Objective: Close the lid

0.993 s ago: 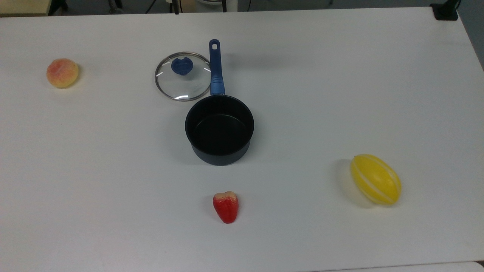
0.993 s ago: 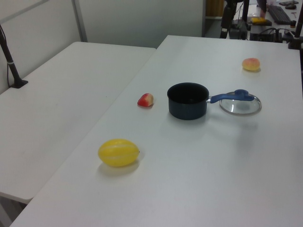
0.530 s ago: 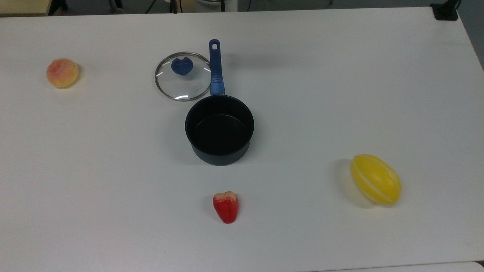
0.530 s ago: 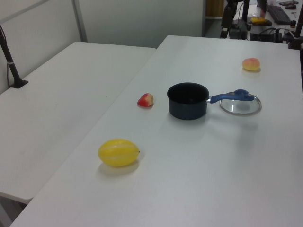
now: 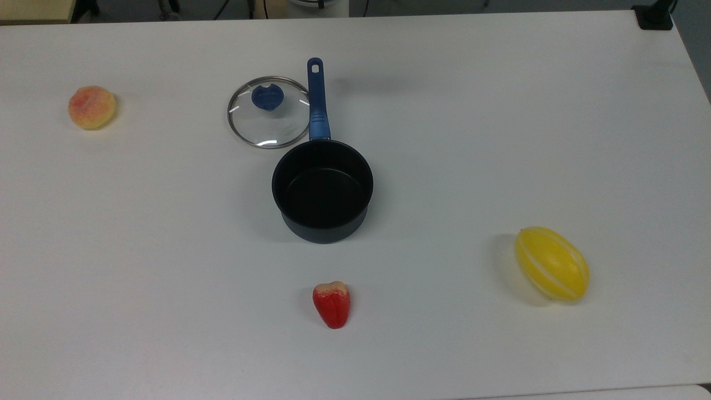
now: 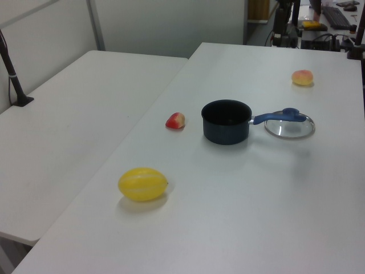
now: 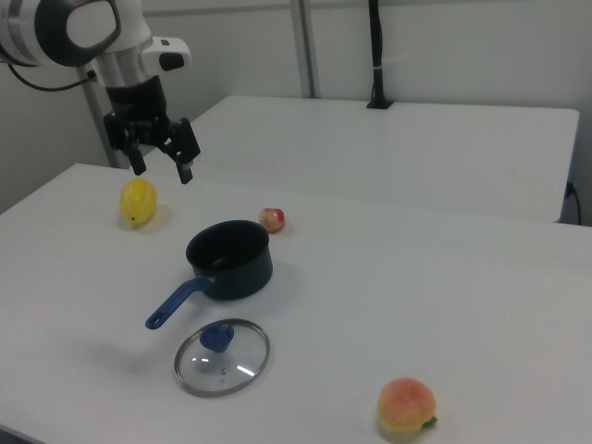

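The white table [image 5: 500,139] fills the top view, and a second white table [image 6: 68,120] stands beside it on the left view's left. In the right view the white robot arm [image 7: 83,28] reaches in from the upper left, its gripper [image 7: 162,166] hanging in the air above the table, well apart from everything on it; the two black fingers [image 7: 186,171] are spread with a clear gap between them and nothing held.

The black saucepan [image 5: 322,191] stands upright and uncovered near the middle of the table, its long blue handle [image 5: 316,100] pointing toward the top view's upper edge. The lid [image 5: 268,112] lies flat on the table just beside that handle, on the top view's left of it, its metal rim touching or nearly touching the handle and close to the saucepan's wall; its blue knob [image 5: 267,96] faces up. In the right view the lid [image 7: 222,356] lies nearer the camera than the saucepan [image 7: 229,259].

A yellow striped melon [image 5: 551,263] lies well apart toward the top view's right. A peach [image 5: 91,106] sits far on the top view's left. A small red fruit [image 5: 331,303] lies near the saucepan, toward the top view's lower edge
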You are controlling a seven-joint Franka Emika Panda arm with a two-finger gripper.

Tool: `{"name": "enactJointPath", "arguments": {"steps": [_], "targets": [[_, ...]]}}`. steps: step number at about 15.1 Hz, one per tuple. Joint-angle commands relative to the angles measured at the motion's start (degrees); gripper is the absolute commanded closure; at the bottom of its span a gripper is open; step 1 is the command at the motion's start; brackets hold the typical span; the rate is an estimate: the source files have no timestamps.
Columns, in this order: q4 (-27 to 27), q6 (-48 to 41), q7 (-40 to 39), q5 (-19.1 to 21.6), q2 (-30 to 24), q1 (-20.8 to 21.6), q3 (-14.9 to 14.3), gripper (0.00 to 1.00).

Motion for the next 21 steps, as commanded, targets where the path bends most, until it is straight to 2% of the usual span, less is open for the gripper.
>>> {"name": "enactJointPath", "arguments": {"steps": [1, 4, 9, 12, 16, 21], "targets": [[-2.92, -3.09, -4.25, -0.68, -1.72, 0.26, -0.1, 0.0], [-4.84, -6.08, -6.28, -0.94, -2.07, 0.08, -0.1, 0.0], [-10.47, -6.79, -9.88, -4.45, -2.77, -0.62, -0.37, 0.0], [-12.75, -6.79, -13.48, -4.55, -2.77, -0.8, -2.12, 0.0], [-17.58, -4.08, -17.88, -5.07, -3.47, -1.59, -3.44, 0.0], [-24.35, 4.79, -17.72, -5.08, -5.41, -1.85, -5.29, 0.0]]}}
